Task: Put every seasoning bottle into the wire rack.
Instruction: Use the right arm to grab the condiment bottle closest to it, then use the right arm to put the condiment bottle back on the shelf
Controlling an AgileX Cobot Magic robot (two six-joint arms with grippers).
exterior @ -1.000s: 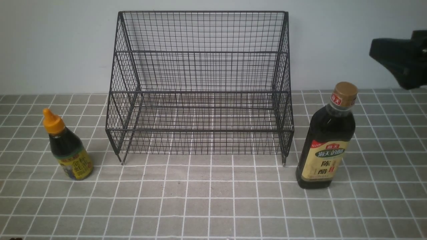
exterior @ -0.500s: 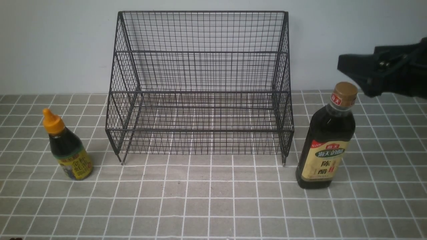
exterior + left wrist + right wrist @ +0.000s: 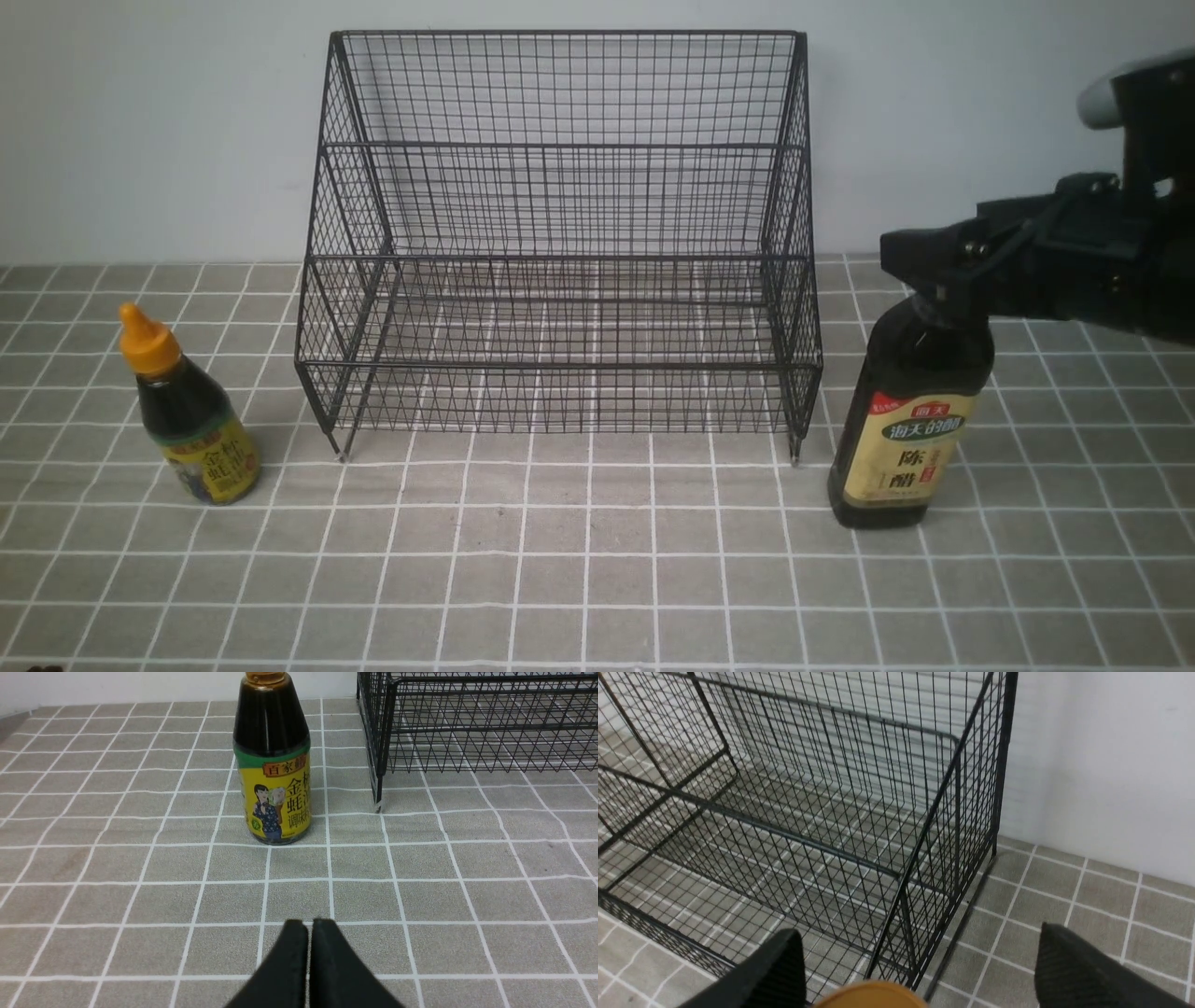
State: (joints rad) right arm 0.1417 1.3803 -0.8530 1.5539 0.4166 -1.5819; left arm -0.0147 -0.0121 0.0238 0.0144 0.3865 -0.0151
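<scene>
The black wire rack (image 3: pixel 560 233) stands at the back middle, with nothing in it. The short bottle (image 3: pixel 191 420), with orange nozzle and yellow label, stands left of it and shows in the left wrist view (image 3: pixel 273 765). The tall bottle (image 3: pixel 910 420) with cream label stands right of the rack. My right gripper (image 3: pixel 934 257) is at its neck and hides the cap in the front view. In the right wrist view my right gripper (image 3: pixel 917 933) is wide open with the tan cap (image 3: pixel 871 997) between the fingers, apart from both. My left gripper (image 3: pixel 308 924) is shut and empty, well short of the short bottle.
The table is covered by a grey cloth with a white grid (image 3: pixel 597 560). A pale wall (image 3: pixel 140 140) rises right behind the rack. The rack's right side panel (image 3: pixel 952 812) is close beside the tall bottle.
My right gripper has come in from the upper right, moving left and down to the tall bottle's cap, which it now covers. Both bottles and the rack have stayed put.
</scene>
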